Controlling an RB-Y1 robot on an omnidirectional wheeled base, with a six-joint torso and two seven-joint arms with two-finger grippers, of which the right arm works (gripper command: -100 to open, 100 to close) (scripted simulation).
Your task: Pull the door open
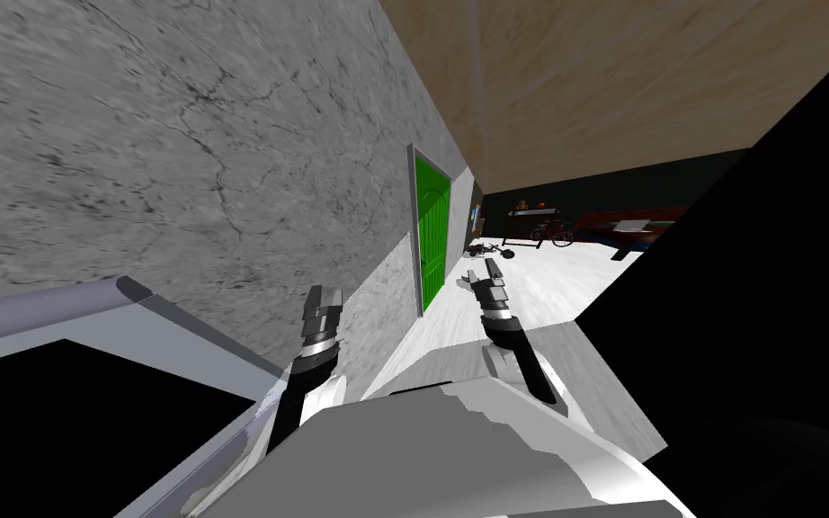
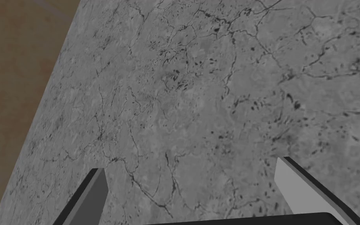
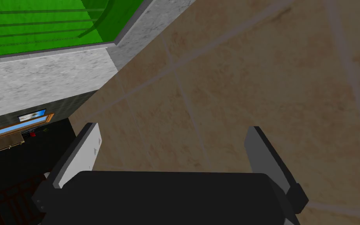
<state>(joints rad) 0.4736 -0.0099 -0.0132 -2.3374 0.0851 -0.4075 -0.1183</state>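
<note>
While the left claw (image 1: 325, 297) and right claw (image 1: 483, 270) hang open and empty, the green panelled door (image 1: 432, 236) lies well ahead; approach seems due next.

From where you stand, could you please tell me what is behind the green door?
The green door sits shut in the grey wall, so whatever lies behind it is covered; no gap shows.

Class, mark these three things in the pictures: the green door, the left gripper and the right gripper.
green door (image 1: 432, 236), head view, middle of its panel.
left gripper (image 1: 325, 297), head view, midway between its fingertips.
right gripper (image 1: 484, 272), head view, midway between its fingertips.
</note>
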